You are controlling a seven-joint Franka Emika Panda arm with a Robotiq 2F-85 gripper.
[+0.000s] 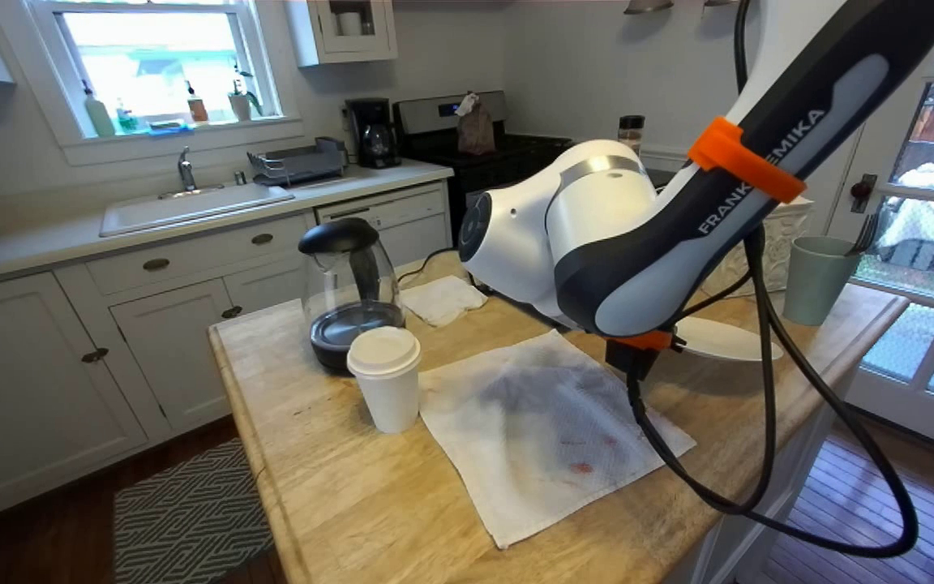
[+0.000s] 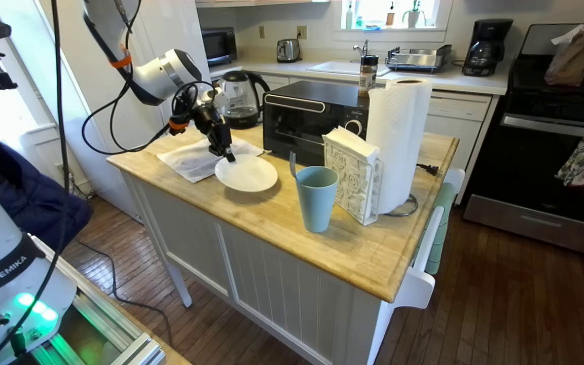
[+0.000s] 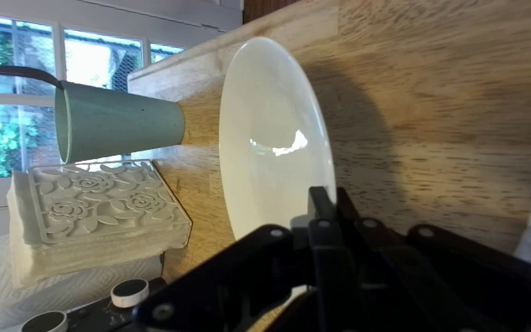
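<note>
My gripper (image 2: 229, 155) is shut on the rim of a white plate (image 2: 247, 175), one finger on each side of the rim. The wrist view shows the fingertips (image 3: 333, 197) pinching the edge of the plate (image 3: 272, 138). A shadow lies on the wooden table beside and below the plate, which appears raised a little above the surface. In an exterior view part of the plate (image 1: 722, 339) shows behind the arm, and the fingers are hidden there. A white paper towel sheet (image 2: 190, 158) with stains lies on the table near the gripper.
A green cup (image 2: 317, 200) with a fork, a napkin holder (image 2: 353, 177) and a paper towel roll (image 2: 398, 142) stand beside the plate. A black toaster oven (image 2: 294, 121) is behind. A glass kettle (image 1: 353, 292) and white paper cup (image 1: 386, 381) stand near the sheet.
</note>
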